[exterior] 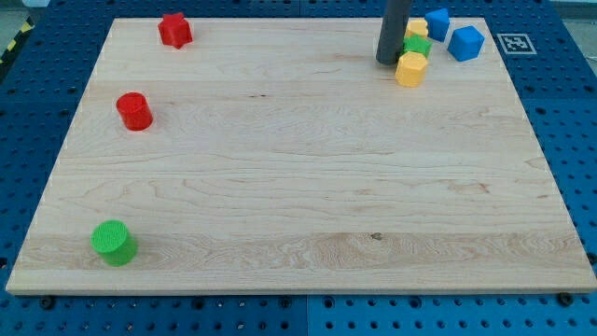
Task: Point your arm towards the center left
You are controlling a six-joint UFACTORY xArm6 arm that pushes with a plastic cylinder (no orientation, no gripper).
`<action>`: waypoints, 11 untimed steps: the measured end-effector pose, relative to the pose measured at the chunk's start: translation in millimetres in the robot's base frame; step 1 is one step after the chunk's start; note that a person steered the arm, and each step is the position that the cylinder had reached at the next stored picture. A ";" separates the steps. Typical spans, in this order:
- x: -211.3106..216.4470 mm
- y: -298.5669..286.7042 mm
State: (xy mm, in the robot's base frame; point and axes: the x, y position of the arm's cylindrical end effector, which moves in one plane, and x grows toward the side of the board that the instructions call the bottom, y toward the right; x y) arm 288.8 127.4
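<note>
one rod, no pincer to judge: my tip (387, 62) seemingly touches the yellow block (410, 69), light, easily slid, on the table (298, 187).

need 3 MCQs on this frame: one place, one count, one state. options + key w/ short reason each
1. Where is my tip?
A. By the block cluster at the view's top right
B. Beside the green cylinder
C. At the board's centre

2. How many red blocks are on the board?
A. One
B. Two
C. Three

3. How does the red cylinder stand relative to other blocks?
A. Touching the red star
B. Stacked on the green cylinder
C. Alone, apart from all others

Key:
1 A: the tip sits just left of the yellow hexagon.
2 B: only the red star and red cylinder are red.
3 C: bare wood surrounds it; the green cylinder lies far below.
</note>
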 end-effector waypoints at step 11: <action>126.4 -366.0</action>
